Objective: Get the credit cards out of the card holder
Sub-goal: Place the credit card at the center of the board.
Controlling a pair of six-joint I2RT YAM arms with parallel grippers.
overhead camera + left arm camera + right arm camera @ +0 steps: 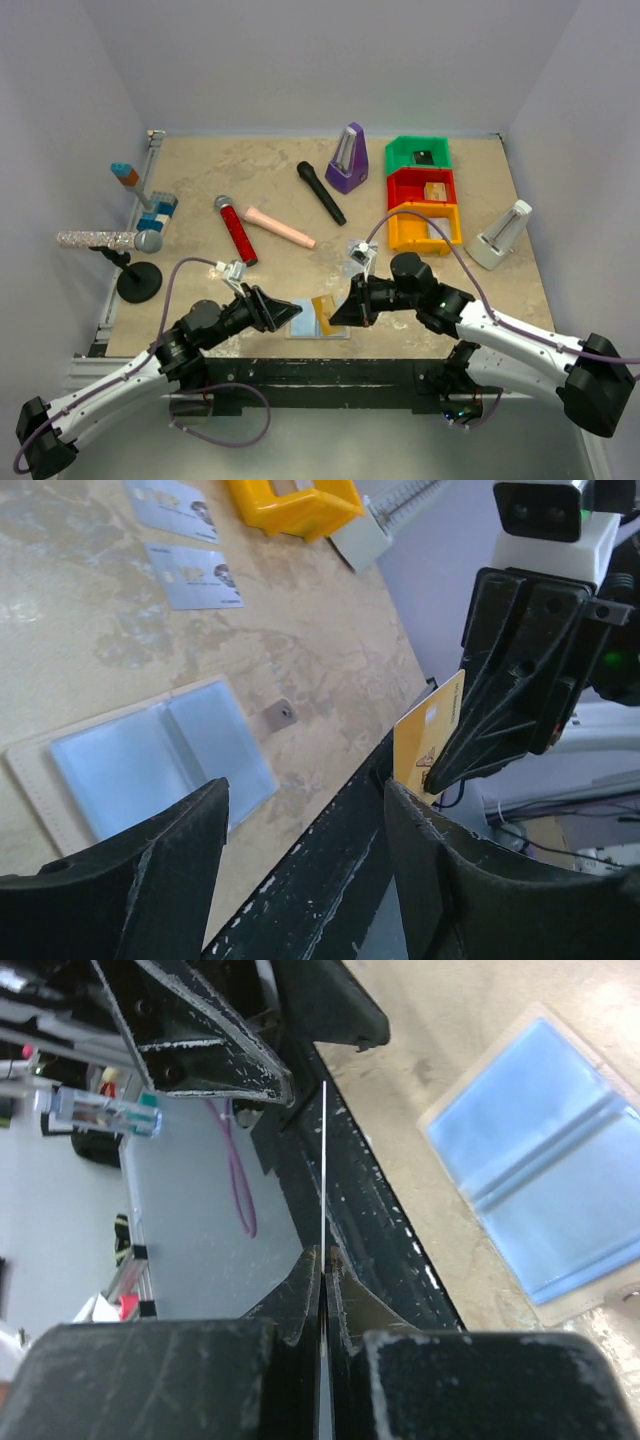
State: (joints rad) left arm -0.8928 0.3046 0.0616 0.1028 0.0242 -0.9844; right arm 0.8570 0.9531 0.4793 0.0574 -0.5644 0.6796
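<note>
The card holder [303, 324] lies open near the table's front edge, its light blue inside up [150, 765] [550, 1180], with the snap tab [281, 715] sticking out. My right gripper [333, 318] [323, 1260] is shut on an orange credit card [323, 308] [430, 735], held on edge over the right half of the holder and seen as a thin line [323, 1170] in the right wrist view. My left gripper [290, 312] [305, 860] is open over the holder's left side, empty, its right finger close beside the orange card. Two silver credit cards [170, 505] [195, 575] lie flat farther back.
Yellow [425, 228], red [420, 187] and green [418, 153] bins stand at the back right beside a white stand [500, 237]. A purple metronome [347, 160], black microphone [320, 192], red microphone [236, 229], pink tube [280, 227] and a microphone on a stand [110, 241] sit behind. The black table edge [330, 870] runs under the grippers.
</note>
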